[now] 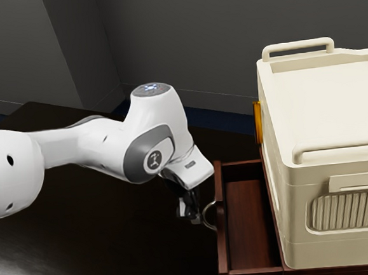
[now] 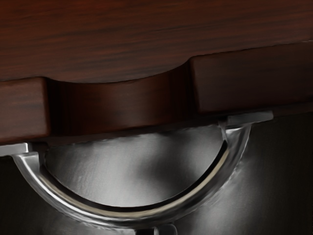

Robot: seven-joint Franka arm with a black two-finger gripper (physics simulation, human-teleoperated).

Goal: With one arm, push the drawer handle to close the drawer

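My gripper [image 1: 190, 212] hangs low beside the drawer's front, close to the curved metal handle [image 1: 207, 216]; whether they touch is unclear. The dark red-brown wooden drawer [image 1: 222, 236] stands pulled out, with its inside visible between the front panel and the cream box. In the wrist view, the silver half-ring handle [image 2: 122, 215] curves out from the drawer front [image 2: 244, 81], which has a scooped notch in its upper edge. The dark and grey tip of my gripper shows at the outer middle of the handle.
A large cream box [image 1: 328, 107] with rail handles stands above the drawer on the exterior view's right. An orange-yellow piece [image 1: 257, 123] sticks out from its side. The dark table surface [image 1: 116, 245] spreads below the arm, with grey walls behind.
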